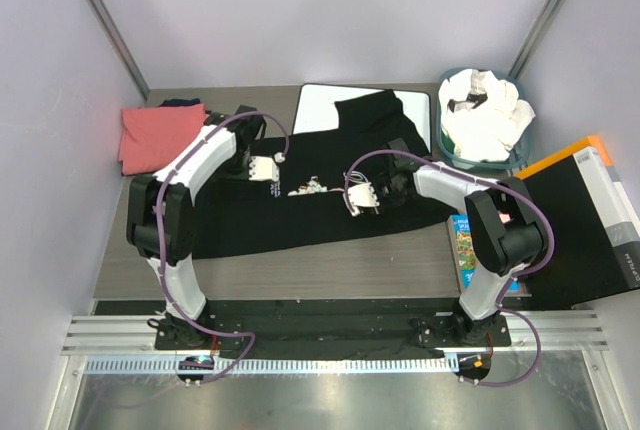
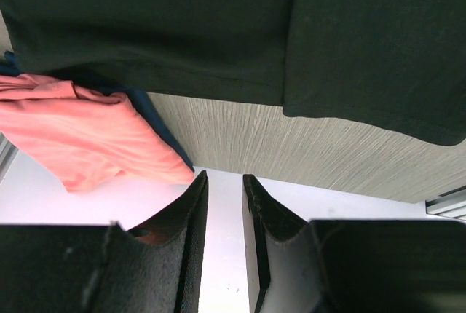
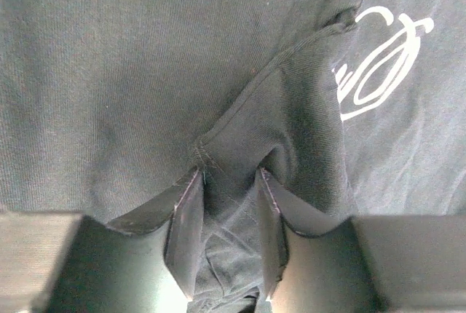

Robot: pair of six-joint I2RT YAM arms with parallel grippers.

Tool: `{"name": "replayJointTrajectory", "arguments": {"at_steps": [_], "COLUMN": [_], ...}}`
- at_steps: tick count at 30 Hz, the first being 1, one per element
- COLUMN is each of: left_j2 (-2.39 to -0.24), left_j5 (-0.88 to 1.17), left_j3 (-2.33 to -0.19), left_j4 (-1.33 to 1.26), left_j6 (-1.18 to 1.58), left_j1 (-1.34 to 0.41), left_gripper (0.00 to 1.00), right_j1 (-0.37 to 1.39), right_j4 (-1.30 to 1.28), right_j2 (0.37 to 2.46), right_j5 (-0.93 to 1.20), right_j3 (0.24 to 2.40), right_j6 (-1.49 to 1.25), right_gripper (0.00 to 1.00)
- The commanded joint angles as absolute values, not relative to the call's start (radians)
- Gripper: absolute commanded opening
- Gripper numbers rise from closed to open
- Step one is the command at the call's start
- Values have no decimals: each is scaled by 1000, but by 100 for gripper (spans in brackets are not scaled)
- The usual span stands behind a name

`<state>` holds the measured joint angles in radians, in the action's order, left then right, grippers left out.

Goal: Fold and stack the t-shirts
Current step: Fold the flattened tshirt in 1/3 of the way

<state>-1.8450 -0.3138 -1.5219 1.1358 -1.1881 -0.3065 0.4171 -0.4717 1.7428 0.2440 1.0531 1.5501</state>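
The black t-shirt (image 1: 300, 215) lies spread across the middle of the table, its white print (image 1: 307, 188) near the centre. My right gripper (image 1: 360, 198) is down on it and closing on a bunched fold of the black cloth (image 3: 229, 175); the white script (image 3: 378, 73) shows beside it. My left gripper (image 1: 262, 167) is over the shirt's left part, empty, its jaws a narrow gap apart (image 2: 226, 178). The black shirt (image 2: 218, 29) and the coral-pink t-shirt (image 2: 80, 131) show beyond the fingers. The coral-pink shirt (image 1: 160, 135) lies folded at the back left. White t-shirts (image 1: 490, 115) fill a basket.
The teal basket (image 1: 441, 110) stands at the back right. The white board with a black rim (image 1: 318, 108) lies at the back, partly under the black shirt. A dark blue cloth (image 1: 182, 103) lies behind the coral shirt. A colourful book (image 1: 466, 245) and a black-and-orange box (image 1: 590, 220) are at the right.
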Motion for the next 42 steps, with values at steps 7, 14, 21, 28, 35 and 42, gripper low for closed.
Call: {"name": "replayJointTrajectory", "arguments": {"at_steps": [7,14,21,28,35,42], "left_j2": [-1897,-1927,-1934,-1937,-1947,-1951], "left_j5": [-316,-316,-316,-313,-311,-310], "left_j3": [-1577,-1589,-1597,-1597,-1608,-1611], "left_j4": [1112,1111,1111,1109,1112,1114], "left_j6": [-1189,-1184,-1175,-1167,-1155,-1147], "left_j1": [-310,-310,-311,-310,-311,-313], "left_gripper": [25,25,25,25,24,23], "right_j1": [428,428,431,434,443,451], "right_j4": [-469,-514,-537,-564,-569,-583], "right_j2": [1741,1749,1801,1827,1853,1874], "right_j5": [230,227,184,184,172,172], "right_j3": [1118,1249,1327,1364,1422,1463], "right_j6": [1563,1603,1608,1600,1580,1574], "right_gripper": [2,2,11,10,23,29]}}
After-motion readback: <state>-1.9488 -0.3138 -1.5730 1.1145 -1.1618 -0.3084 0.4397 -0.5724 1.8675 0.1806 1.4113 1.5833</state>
